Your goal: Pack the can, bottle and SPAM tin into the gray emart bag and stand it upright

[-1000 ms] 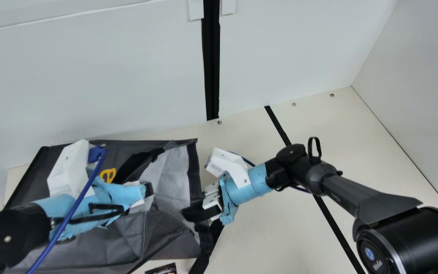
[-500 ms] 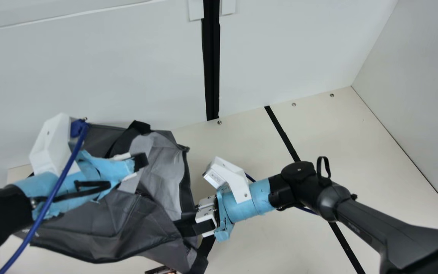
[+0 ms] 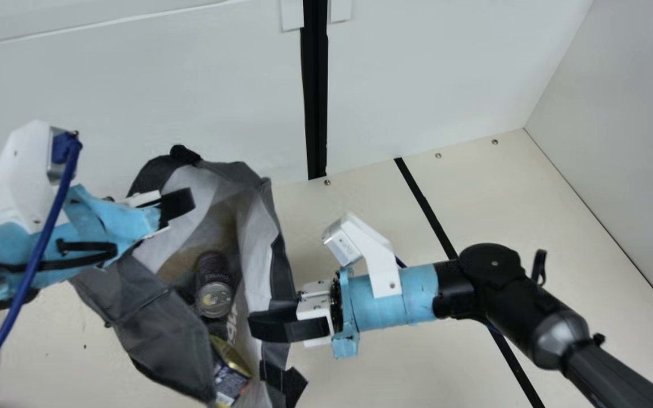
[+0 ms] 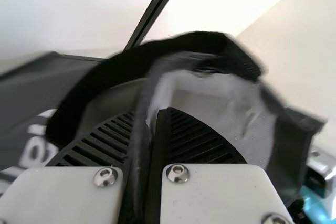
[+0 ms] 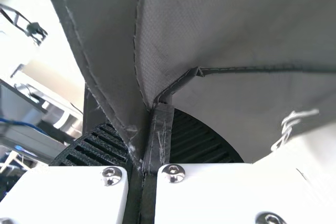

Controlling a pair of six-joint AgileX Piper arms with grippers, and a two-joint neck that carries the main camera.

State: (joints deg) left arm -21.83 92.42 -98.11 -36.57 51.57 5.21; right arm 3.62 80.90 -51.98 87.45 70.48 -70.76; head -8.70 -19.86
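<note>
Clenched on a thin fold of gray cloth, the left gripper (image 3: pixel 183 202) is pinching the mouth of the gray fabric emart bag (image 3: pixel 162 331), and the left wrist view is showing the soft fold running between its ribbed black fingers (image 4: pixel 202 142). Over on the other side, the right gripper (image 3: pixel 254 327) is grasping the bag's stitched edge, where seams are meeting in a small, stiff, squared tab between its own curved fingers.

Between the two, the bag is gaping open toward the neck camera, its crumpled outer panels sagging into creases, its paler gray lining (image 3: pixel 258 249) looking smooth and faintly woven. Dark trim is bordering the mouth, and a wide black fabric strap (image 4: pixel 105 72) is arching close to the left gripper, with white lettering (image 4: pixel 37 145) lying on the darker cloth nearby.

Inside, the dark cylindrical can (image 3: pixel 213 269) is turning its round metal lid up toward the camera. Near it, lower in the main view, the SPAM tin (image 3: pixel 230 377) is sitting within the bag too, its gold metal rim catching light above a dark blue printed label. A brownish tint is showing on the lining past the can, though I cannot tell what is making it.
</note>
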